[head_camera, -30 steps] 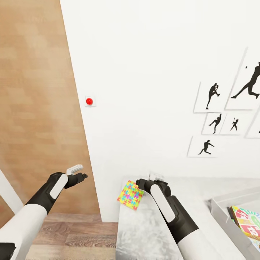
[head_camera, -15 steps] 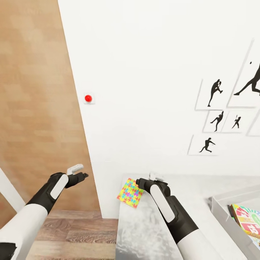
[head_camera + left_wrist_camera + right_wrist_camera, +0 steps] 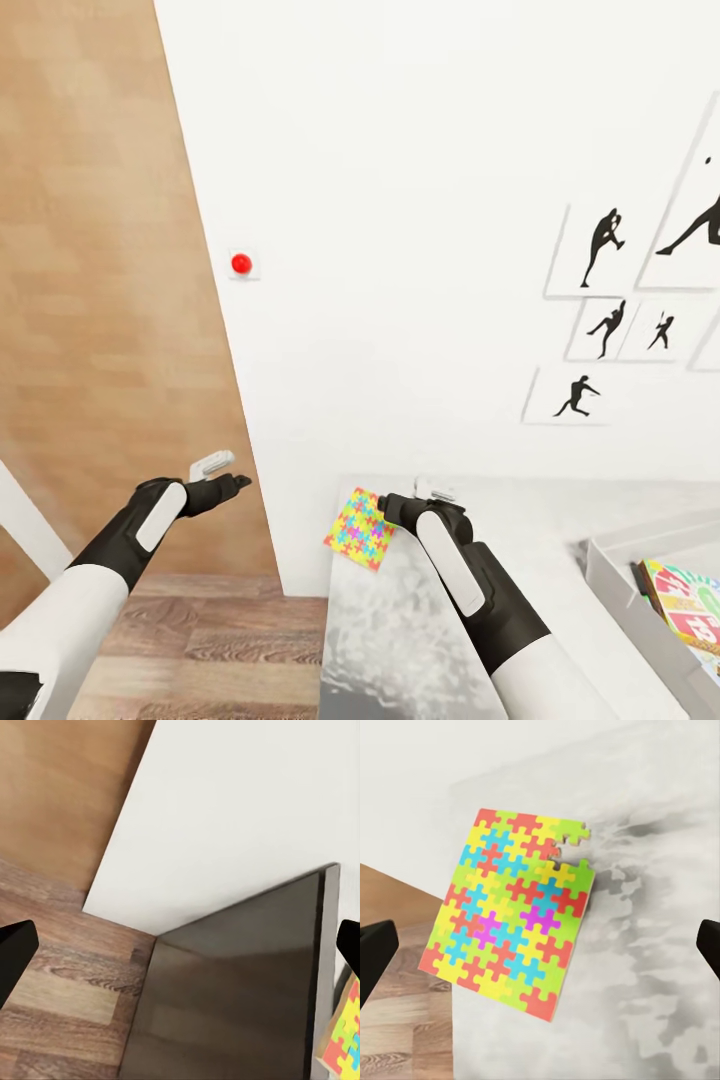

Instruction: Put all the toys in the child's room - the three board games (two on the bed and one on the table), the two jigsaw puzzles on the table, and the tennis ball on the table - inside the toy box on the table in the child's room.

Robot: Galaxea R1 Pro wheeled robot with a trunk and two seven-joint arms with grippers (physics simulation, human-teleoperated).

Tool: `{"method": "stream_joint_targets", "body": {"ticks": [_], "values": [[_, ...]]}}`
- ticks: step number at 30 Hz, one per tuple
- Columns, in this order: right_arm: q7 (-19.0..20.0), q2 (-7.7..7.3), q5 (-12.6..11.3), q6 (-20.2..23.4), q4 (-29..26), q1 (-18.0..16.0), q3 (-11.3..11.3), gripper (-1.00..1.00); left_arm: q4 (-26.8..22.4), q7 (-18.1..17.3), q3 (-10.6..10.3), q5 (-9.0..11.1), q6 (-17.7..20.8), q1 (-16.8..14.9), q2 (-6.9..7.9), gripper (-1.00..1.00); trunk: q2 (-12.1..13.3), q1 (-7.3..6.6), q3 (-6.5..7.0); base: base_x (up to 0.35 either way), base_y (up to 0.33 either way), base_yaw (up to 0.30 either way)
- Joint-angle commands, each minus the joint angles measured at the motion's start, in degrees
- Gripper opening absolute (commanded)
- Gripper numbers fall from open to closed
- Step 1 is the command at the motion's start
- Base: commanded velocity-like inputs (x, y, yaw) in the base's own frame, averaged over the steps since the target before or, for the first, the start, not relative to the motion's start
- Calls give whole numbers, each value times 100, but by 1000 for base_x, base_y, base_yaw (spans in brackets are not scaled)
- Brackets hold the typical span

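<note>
Right pincer (image 3: pixel 392 503): spread wide, nothing between its black fingertips (image 3: pixel 375 952), which stand at either edge of the right wrist view. It hangs just above the jigsaw puzzle (image 3: pixel 361 529), not touching it.

Jigsaw puzzle: thin flat square sheet, interlocking pieces in yellow, red, blue, green, a few magenta. One corner has a gap where pieces are missing; the edge is stepped there. It lies at the far-left corner of the worktop (image 3: pixel 400 620), one corner overhanging the rim above the floor (image 3: pixel 190 640).

Worktop: glossy pale grey, cloudy speckled pattern on top; the side panel looks dark and smooth in the left wrist view.

Left pincer (image 3: pixel 232 485): released, empty, fingertips far apart in the left wrist view. It is held in the air over the wood-plank floor, well left of the worktop.

Toy box (image 3: pixel 610 570): light grey, open top, sloping wall, at the right end of the worktop. A cartoon-covered board game (image 3: pixel 690 605) lies inside.

Surroundings: white wall (image 3: pixel 400 200) with a red button (image 3: pixel 241 263) and black silhouette pictures (image 3: pixel 600 320) of ball players; a matte brown wooden door (image 3: pixel 90 280) to the left.

Versus one second ago: wall pictures and button sit slightly higher and shifted, the toy box further right — the whole view has moved, so the camera. Arms and puzzle hold the same pose.
</note>
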Motion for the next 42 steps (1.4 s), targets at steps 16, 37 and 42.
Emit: {"method": "stream_joint_targets", "body": {"ticks": [16, 37, 42], "values": [[-48, 16, -58, -202, 17, -7, 42, 100, -14, -185, -3, 52, 13, -1, 156, 100, -14, 4, -163, 0, 0, 0], [-6, 3, -66, -273, 17, -7, 57, 100, -51, -364, -10, 49, 13, -2, 162, 100, -14, 4, -358, 0, 0, 0], [-7, 1, -63, -275, 17, -7, 59, 100, -58, -369, -11, 49, 13, -3, 166, 100, -14, 4, -404, 0, 0, 0]]}}
